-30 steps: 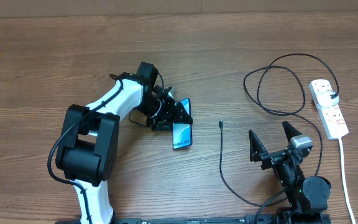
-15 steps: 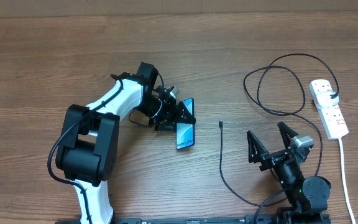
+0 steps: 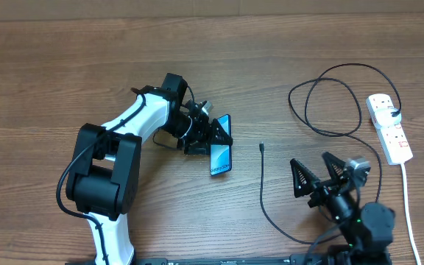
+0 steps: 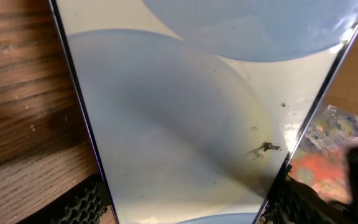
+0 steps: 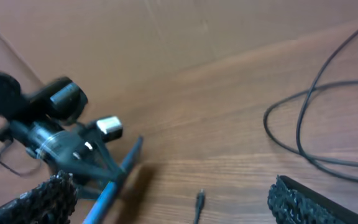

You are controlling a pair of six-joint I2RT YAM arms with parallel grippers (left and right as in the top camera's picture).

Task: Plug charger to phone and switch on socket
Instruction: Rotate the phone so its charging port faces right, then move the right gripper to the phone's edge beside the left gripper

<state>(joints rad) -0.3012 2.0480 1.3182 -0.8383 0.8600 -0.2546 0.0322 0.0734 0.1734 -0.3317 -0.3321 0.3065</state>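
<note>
The phone [image 3: 220, 154], with its light blue screen, stands tilted on its long edge left of the table's middle, and my left gripper [image 3: 213, 137] is shut on it. In the left wrist view the screen [image 4: 197, 112] fills the frame between the two pads [image 4: 79, 205]. The charger's small black tip [image 3: 261, 148] lies on the wood to the right of the phone, and its cable [image 3: 330, 96] loops toward the white socket [image 3: 389, 129] at the far right. My right gripper [image 3: 313, 171] hovers open, right of and nearer than the tip [image 5: 199, 200], holding nothing.
The socket's white cord [image 3: 407, 206] runs down the right edge. The charger cable [image 3: 271, 217] curves past my right arm's base. The left arm [image 3: 116, 147] lies across the left side, and its gripper shows in the right wrist view [image 5: 61, 143].
My left gripper has carried the phone slightly to the right. The right gripper has turned while staying in about the same place, jaws still wide.
</note>
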